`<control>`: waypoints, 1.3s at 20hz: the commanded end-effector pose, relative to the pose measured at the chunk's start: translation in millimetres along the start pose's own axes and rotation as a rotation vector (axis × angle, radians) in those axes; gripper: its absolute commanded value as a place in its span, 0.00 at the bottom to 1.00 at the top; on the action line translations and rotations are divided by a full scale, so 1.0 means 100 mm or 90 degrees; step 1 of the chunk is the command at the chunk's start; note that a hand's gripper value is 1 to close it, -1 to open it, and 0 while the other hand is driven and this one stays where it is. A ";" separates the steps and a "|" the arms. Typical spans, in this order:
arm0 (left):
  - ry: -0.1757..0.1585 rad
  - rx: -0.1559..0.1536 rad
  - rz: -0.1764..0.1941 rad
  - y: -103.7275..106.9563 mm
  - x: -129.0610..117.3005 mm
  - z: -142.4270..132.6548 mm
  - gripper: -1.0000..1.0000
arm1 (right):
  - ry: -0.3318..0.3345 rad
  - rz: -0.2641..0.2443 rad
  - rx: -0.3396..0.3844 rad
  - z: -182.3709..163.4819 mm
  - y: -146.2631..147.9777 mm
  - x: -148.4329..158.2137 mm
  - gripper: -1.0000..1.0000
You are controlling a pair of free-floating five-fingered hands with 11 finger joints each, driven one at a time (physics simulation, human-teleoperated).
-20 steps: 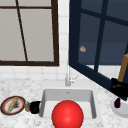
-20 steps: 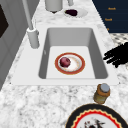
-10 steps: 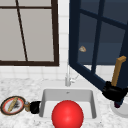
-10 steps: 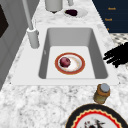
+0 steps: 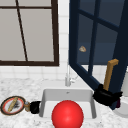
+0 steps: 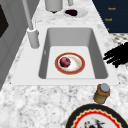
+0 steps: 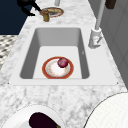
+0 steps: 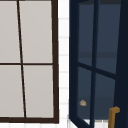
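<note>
Right hand (image 5: pixel 106 97) clamped round wooden cabinet handle (image 5: pixel 110 73), blue cabinet door swung open. Next, I think: keep pulling. Left hand (image 5: pixel 35 107) beside small jar (image 5: pixel 27 106), fingers unclear.

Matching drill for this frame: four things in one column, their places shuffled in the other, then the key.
1. small jar
2. red-rimmed plate
3. eggplant
4. right hand

a. on a white plate, counter right of the sink
b. gripping the foot of the brown cabinet handle
c. in the sink, bearing a dark red fruit
d. on the counter, beside the open left hand

Pairs: 1-d, 2-c, 3-a, 4-b
</note>
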 end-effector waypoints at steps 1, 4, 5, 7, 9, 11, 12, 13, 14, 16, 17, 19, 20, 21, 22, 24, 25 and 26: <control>0.000 0.000 0.000 0.00 0.00 0.00 0.50 | -0.020 -0.009 -0.003 0.06 -0.30 -0.41 1.00; 0.000 0.000 0.000 0.00 0.00 0.00 0.50 | -0.018 -0.018 -0.027 0.20 -0.40 -0.47 1.00; 0.000 0.000 0.000 0.00 0.00 0.00 0.50 | -0.017 -0.022 -0.035 0.24 -0.43 -0.49 1.00; 0.000 0.000 0.000 0.00 0.00 0.00 0.50 | -0.016 -0.028 -0.050 0.34 -0.49 -0.53 1.00; 0.000 0.000 0.000 0.00 0.00 0.00 0.50 | -0.014 -0.034 -0.065 0.43 -0.55 -0.57 1.00; 0.000 0.000 0.000 0.00 0.00 0.00 0.50 | -0.013 -0.040 -0.080 0.51 -0.60 -0.60 1.00; 0.000 0.000 0.000 0.00 0.00 0.00 0.50 | -0.012 -0.043 -0.087 0.56 -0.63 -0.62 1.00; 0.000 0.000 0.000 0.00 0.00 0.00 0.50 | -0.011 -0.046 -0.095 0.60 -0.65 -0.64 1.00; 0.000 0.000 0.000 0.00 0.00 0.00 0.50 | -0.009 -0.049 -0.102 0.65 -0.67 -0.66 1.00; 0.000 0.000 0.000 0.00 0.00 0.00 0.50 | 0.007 -0.058 -0.117 0.74 -0.71 -0.69 1.00; 0.000 0.000 0.000 0.00 0.00 0.00 0.50 | 0.007 -0.061 -0.124 0.78 -0.73 -0.71 1.00; 0.000 0.000 0.000 0.00 0.00 0.00 0.50 | 0.008 -0.066 -0.137 0.86 -0.77 -0.74 1.00; 0.000 0.000 0.000 0.00 0.00 0.00 0.50 | 0.008 -0.069 -0.144 0.91 -0.79 -0.76 1.00; 0.000 0.000 0.000 0.00 0.00 0.00 0.50 | 0.008 -0.071 -0.150 0.95 -0.81 -0.77 1.00; 0.000 0.000 0.000 0.00 0.00 0.00 0.50 | 0.008 -0.074 -0.156 0.99 -0.82 -0.79 1.00; 0.000 0.000 0.000 0.00 0.00 0.00 0.50 | 0.009 -0.079 -0.168 1.07 -0.86 -0.82 1.00; 0.000 0.000 0.000 0.00 0.00 0.00 0.50 | 0.010 -0.081 -0.174 1.11 -0.87 -0.83 1.00; 0.000 0.000 0.000 0.00 0.00 0.00 0.50 | 0.010 -0.083 -0.180 1.15 -0.89 -0.85 1.00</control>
